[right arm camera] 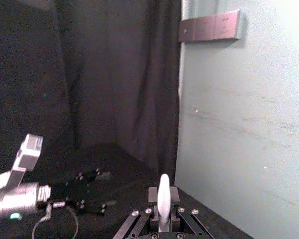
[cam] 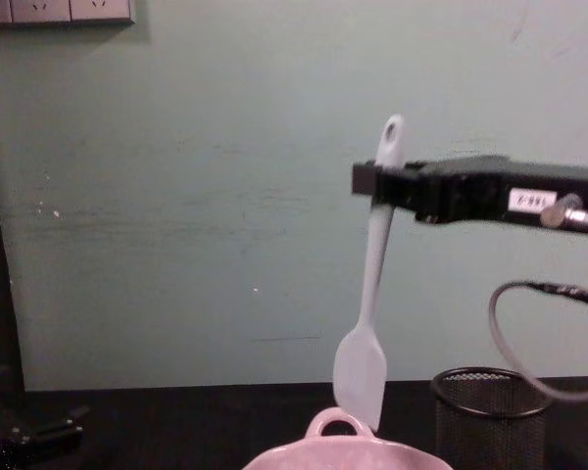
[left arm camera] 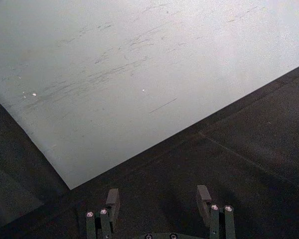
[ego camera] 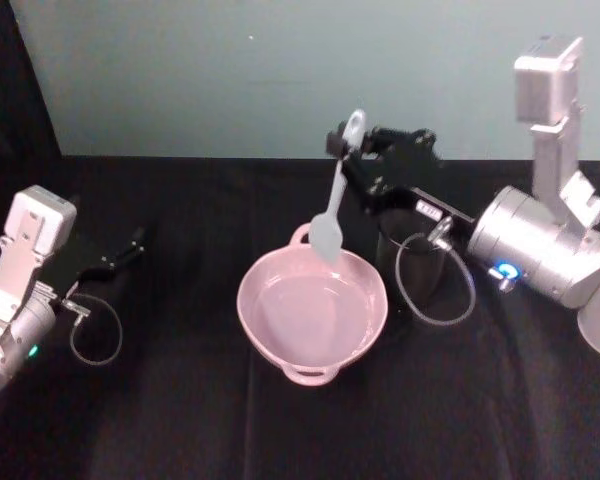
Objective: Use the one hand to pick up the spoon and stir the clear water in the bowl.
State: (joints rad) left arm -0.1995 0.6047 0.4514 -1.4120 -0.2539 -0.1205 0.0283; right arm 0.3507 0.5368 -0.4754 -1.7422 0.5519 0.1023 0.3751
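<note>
Jaws on the left gripper (ego camera: 130,245) (left arm camera: 158,199) are standing released with nothing between them. It is sitting low over the table (ego camera: 180,400) at the left edge of the head frame. The bowl (ego camera: 248,300) (cam: 314,458) is sitting at lower centre, with its loop handle facing the wall. The spoon (ego camera: 335,195) (cam: 372,284) (right arm camera: 163,196) is hanging nearly upright at frame centre. Its blade is pointing down just over the bowl's far rim by the loop, and I can't tell whether they touch. The right gripper (ego camera: 342,145) (cam: 377,186) (right arm camera: 163,199) is reaching in from the right. Its jaws are clenching the upper handle just below the hole. The mesh cup (ego camera: 400,255) (cam: 485,416) is standing right of the bowl, under that arm.
</note>
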